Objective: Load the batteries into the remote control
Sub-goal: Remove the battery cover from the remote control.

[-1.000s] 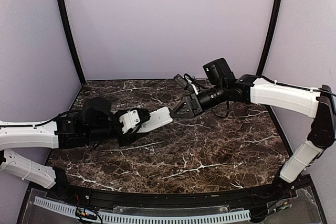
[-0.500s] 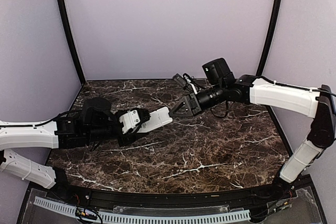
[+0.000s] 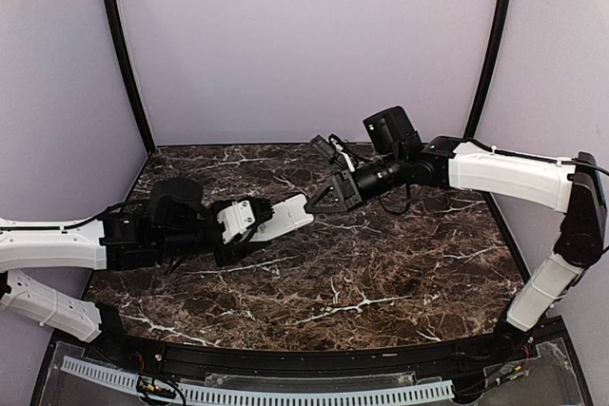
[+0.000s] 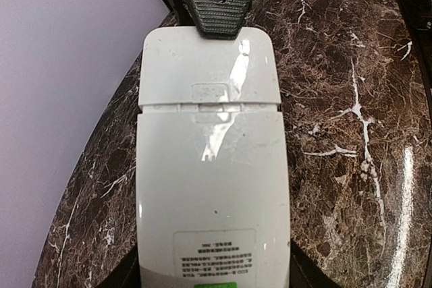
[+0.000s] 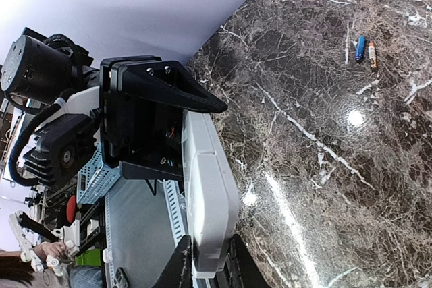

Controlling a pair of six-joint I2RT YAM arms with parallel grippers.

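Note:
The white remote control [image 3: 281, 218] is held above the table, plain back up, in my left gripper [image 3: 249, 221], which is shut on its label end [image 4: 212, 261]. A cover section [image 4: 209, 65] sits closed at its far end. My right gripper [image 3: 312, 202] is pinched on that far end, one finger on each face [image 5: 206, 271]. The remote also shows edge-on in the right wrist view [image 5: 209, 193]. Two batteries [image 5: 365, 50], one blue and one dark with orange, lie side by side on the marble, apart from both grippers. I cannot find them in the top view.
The dark marble table [image 3: 381, 273] has a black rim at the near edge [image 3: 285, 368]. Purple walls and two black poles [image 3: 124, 54] enclose the back and sides. Loose cables hang by the right wrist [image 3: 333, 147].
My right gripper has moved left, from a small gap off the remote's far end to sitting on it. The left arm and the remote have stayed still.

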